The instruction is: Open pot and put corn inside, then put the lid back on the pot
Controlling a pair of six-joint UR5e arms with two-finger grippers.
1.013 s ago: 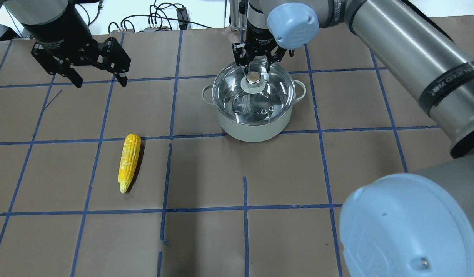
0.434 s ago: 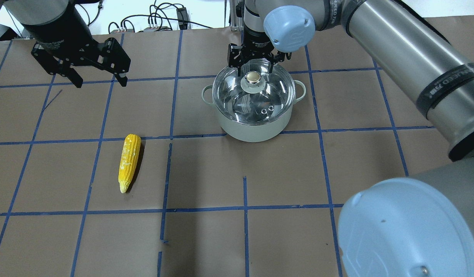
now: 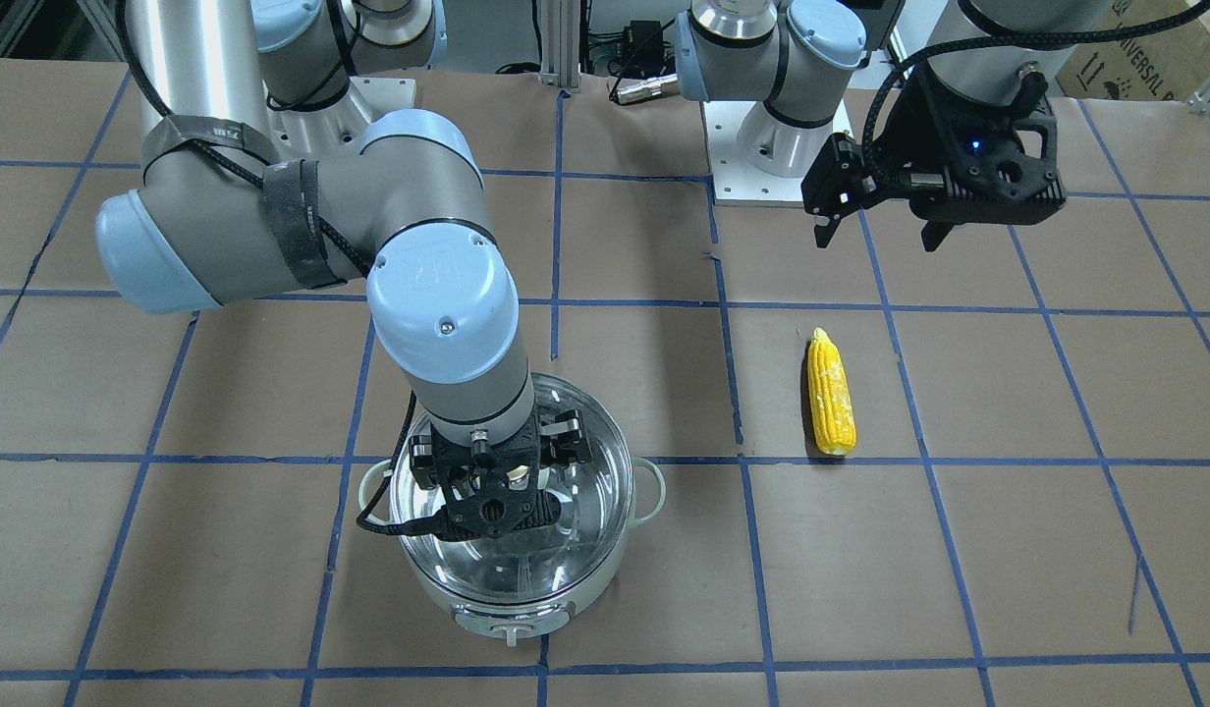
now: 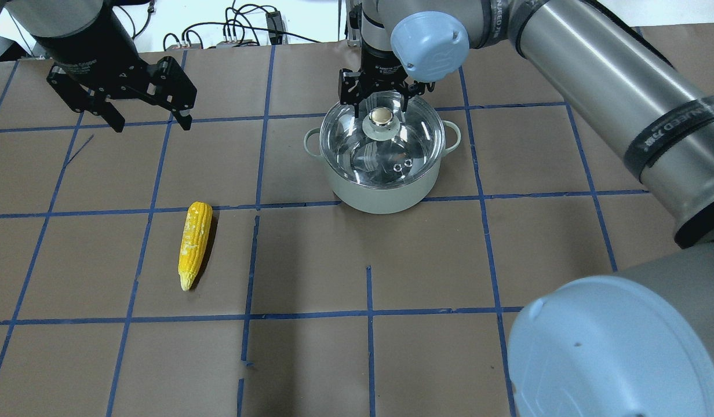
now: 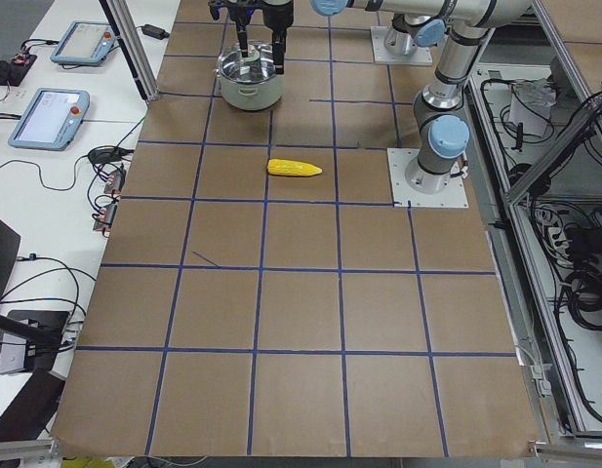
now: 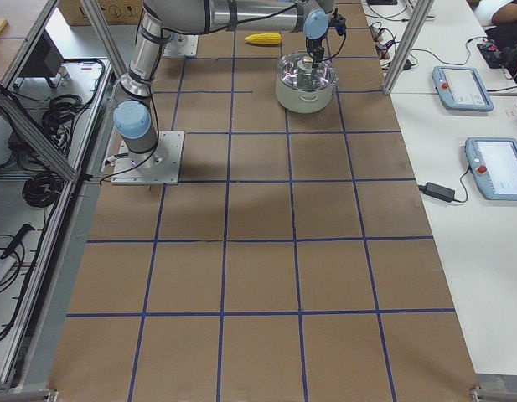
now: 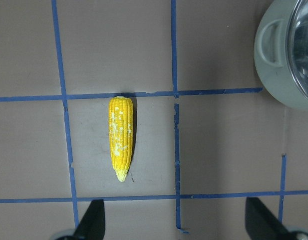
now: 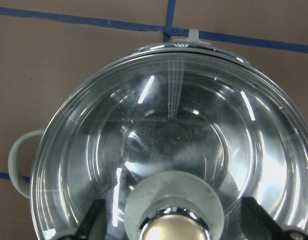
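Note:
The pot (image 4: 386, 200) stands on the table with the clear glass lid (image 4: 392, 153) on it. The lid's gold-topped knob (image 4: 381, 116) is at the centre. My right gripper (image 4: 379, 106) is open, pointing down over the lid, with its fingers on either side of the knob and apart from it. In the right wrist view the knob (image 8: 174, 220) sits between the two fingers (image 8: 91, 222). The corn (image 4: 195, 243) lies on the table to the left of the pot. My left gripper (image 4: 152, 123) is open and empty, high above the table behind the corn. The left wrist view shows the corn (image 7: 121, 137) below it.
Brown paper with blue tape grid lines (image 4: 368, 313) covers the table. Cables (image 4: 241, 29) lie past the far edge. My right arm's elbow (image 4: 618, 347) fills the near right corner of the overhead view.
My right gripper has shifted a little to the left over the lid, opening wider around the knob. The left arm, corn and pot have not moved.

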